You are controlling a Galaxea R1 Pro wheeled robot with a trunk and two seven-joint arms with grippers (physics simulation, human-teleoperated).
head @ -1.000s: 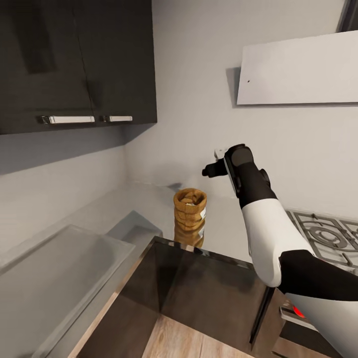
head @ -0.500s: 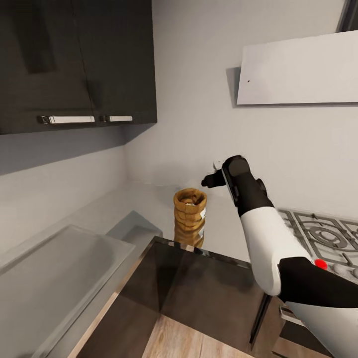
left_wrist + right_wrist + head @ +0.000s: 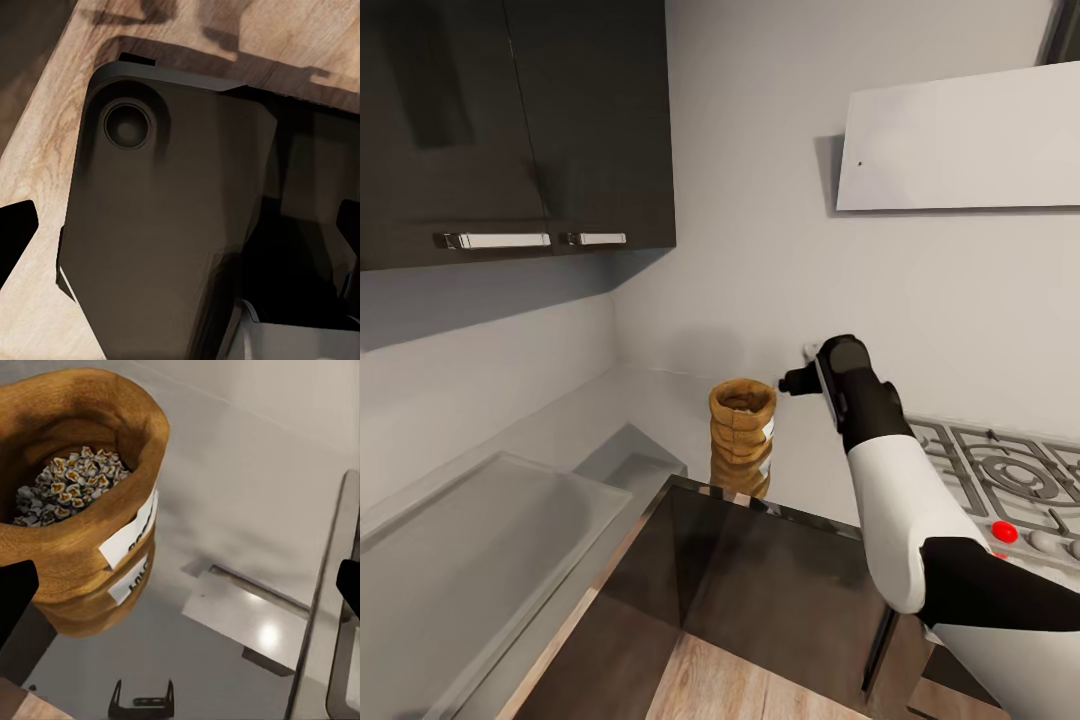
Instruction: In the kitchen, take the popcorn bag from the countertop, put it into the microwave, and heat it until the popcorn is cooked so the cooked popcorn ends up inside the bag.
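My right claw [image 3: 796,381] spread wide, hovering just beside popcorn bag [image 3: 742,418] upright on tabletop [image 3: 660,410]; popcorn [image 3: 67,484] inside. Left claw state: cannot tell.

1. Premises: a domestic kitchen.
2. Dark wall cabinets [image 3: 510,120] with metal bar handles hang in the corner on pale grey walls.
3. A grey countertop [image 3: 660,400] runs into that corner.
4. A gas hob [image 3: 1010,475] with grates and a red knob sits at the counter's right end, a white hood [image 3: 960,140] above it.
5. Light wood flooring [image 3: 740,690] lies below.
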